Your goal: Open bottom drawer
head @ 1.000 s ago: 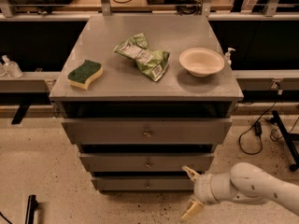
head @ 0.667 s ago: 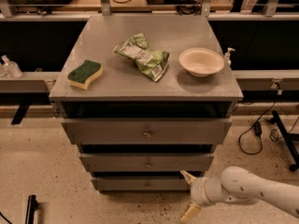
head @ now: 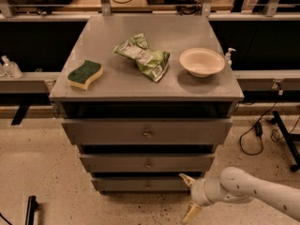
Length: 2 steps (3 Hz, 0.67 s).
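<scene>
In the camera view, the bottom drawer sits lowest in the cabinet, close to the floor. Its flat grey front runs left to right, and its small knob is at the middle. It looks shut, with the front about flush under the drawer above.

The gripper hangs low at the right end of that front, on the near side of it. Its two pale fingers are spread apart, one above the other, and hold nothing. The upper fingertip is level with the drawer's right edge, and the lower one points down toward the floor.

The knob lies to the left of the fingers, at about the height of the upper one. I judge the coming move needs a sideways shift left along the drawer front before anything can close on the knob. There is only one arm, and it reaches in from the right.

By count:
- three drawers: the top drawer, the middle drawer and the bottom one
- three knobs, one on each drawer
- on the cabinet top, one sponge, one crumpled bag and one bowl
</scene>
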{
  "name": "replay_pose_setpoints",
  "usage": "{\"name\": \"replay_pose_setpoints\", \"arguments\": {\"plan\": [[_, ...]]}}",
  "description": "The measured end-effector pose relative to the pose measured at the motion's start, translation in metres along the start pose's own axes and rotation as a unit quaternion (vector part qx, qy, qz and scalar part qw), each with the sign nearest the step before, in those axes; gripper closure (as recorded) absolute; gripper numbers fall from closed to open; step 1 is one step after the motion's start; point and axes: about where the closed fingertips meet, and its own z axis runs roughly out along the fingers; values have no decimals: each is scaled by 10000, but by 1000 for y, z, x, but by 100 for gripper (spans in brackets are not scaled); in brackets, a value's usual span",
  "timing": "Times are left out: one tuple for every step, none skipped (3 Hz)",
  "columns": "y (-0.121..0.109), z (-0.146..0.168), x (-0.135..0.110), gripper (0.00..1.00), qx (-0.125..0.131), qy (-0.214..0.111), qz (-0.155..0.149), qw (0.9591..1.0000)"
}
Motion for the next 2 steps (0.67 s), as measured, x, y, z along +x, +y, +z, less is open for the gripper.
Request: {"name": "replay_pose_setpoints", "arguments": {"plan": [[-1, 5, 2, 0, -79, -44, -71, 9999], [0, 15, 6, 0, -195, 144, -180, 9995]]}}
